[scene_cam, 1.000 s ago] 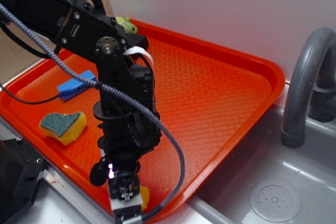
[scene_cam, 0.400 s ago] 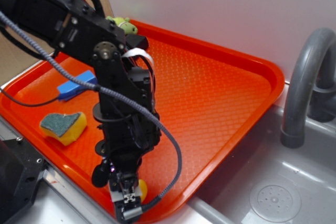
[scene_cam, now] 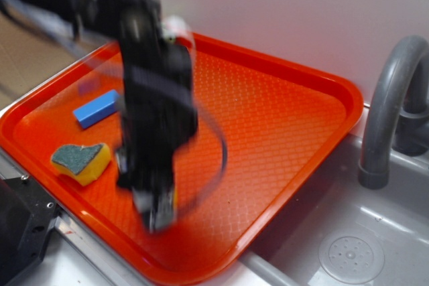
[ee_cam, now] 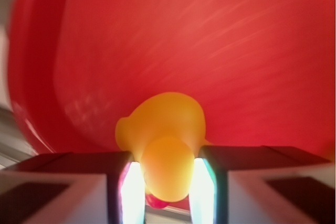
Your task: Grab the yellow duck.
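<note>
The yellow duck (ee_cam: 164, 140) sits between my two fingers in the wrist view, pinched at its sides, with the orange tray behind it. My gripper (ee_cam: 165, 182) is shut on it. In the exterior view the arm is blurred by motion and my gripper (scene_cam: 157, 213) is above the front part of the orange tray (scene_cam: 295, 138). A sliver of the duck (scene_cam: 173, 200) shows at the fingertips, lifted off the tray floor.
A yellow sponge with a green top (scene_cam: 80, 161) and a blue block (scene_cam: 96, 108) lie on the tray's left side. A grey sink (scene_cam: 348, 246) with a curved faucet (scene_cam: 392, 98) is at the right. A black box (scene_cam: 20, 229) stands at the front left.
The arm has swung up and back from the tray's front edge, carrying the duck with it. The sponge and blue block have not moved.
</note>
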`<state>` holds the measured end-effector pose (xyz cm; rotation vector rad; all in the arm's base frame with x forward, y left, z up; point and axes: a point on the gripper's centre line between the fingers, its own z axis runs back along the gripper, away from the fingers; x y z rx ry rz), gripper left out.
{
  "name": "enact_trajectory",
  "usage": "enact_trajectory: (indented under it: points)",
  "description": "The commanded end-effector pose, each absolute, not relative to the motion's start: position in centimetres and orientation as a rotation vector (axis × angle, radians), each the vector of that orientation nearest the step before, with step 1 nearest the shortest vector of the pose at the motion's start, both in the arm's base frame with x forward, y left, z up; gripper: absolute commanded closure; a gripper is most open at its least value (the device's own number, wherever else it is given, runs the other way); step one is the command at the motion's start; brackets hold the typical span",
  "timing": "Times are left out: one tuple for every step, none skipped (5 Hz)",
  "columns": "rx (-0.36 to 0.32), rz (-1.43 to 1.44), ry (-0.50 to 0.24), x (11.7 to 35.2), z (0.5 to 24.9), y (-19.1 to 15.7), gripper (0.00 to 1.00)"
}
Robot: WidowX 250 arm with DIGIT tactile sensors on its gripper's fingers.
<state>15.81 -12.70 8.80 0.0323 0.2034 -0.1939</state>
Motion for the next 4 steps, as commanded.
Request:
enact_trajectory:
  points:
    - [0.014, 0.147, 0.03, 17.8, 19.9, -7.3, 1.0]
    - [0.034, 0.265, -0.038, 17.1, 23.4, -5.4, 1.0]
    - [0.045, 0.39, -0.12, 16.2, 25.2, -3.9, 1.0]
    - [0.044, 0.378, -0.073, 16.7, 24.7, -3.8, 1.0]
